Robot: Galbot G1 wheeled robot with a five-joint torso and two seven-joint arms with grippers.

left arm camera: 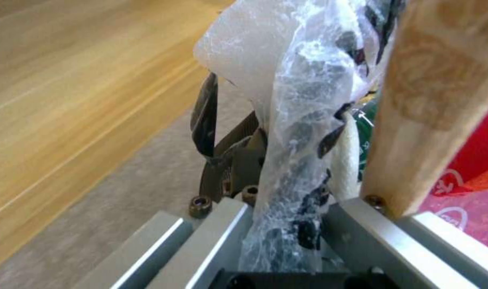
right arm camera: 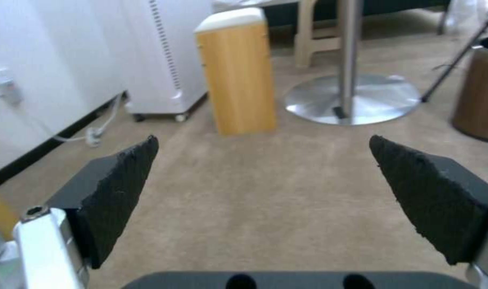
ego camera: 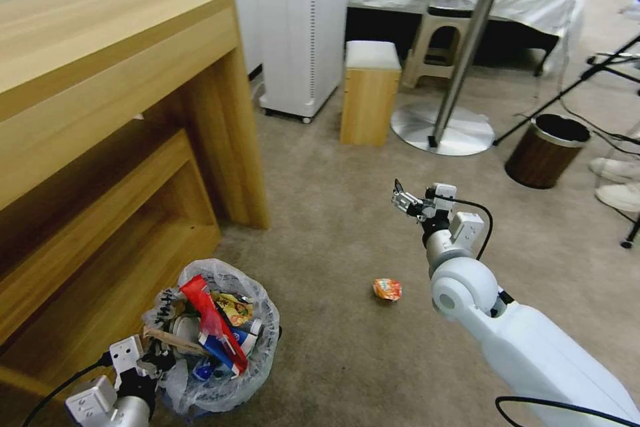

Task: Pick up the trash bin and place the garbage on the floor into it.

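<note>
Trash bin, stuffed with red and blue wrappers, sits on the carpet beside the wooden worktop; no lettering is legible. Left gripper is clamped on its plastic liner. Right gripper, spread wide and empty, hovers beyond an orange wrapper.

Left arm sits low at the near left, wrist bent in, and the left gripper is clamped on the rim of the trash bin, its fingers pinched through the crinkled plastic liner. Over on the right, the right arm reaches forward from the near right corner, forearm angled up and away, wrist turned toward the left. The right gripper hangs in the air above the floor, jaws spread wide, black pads well apart with nothing between them.
</note>
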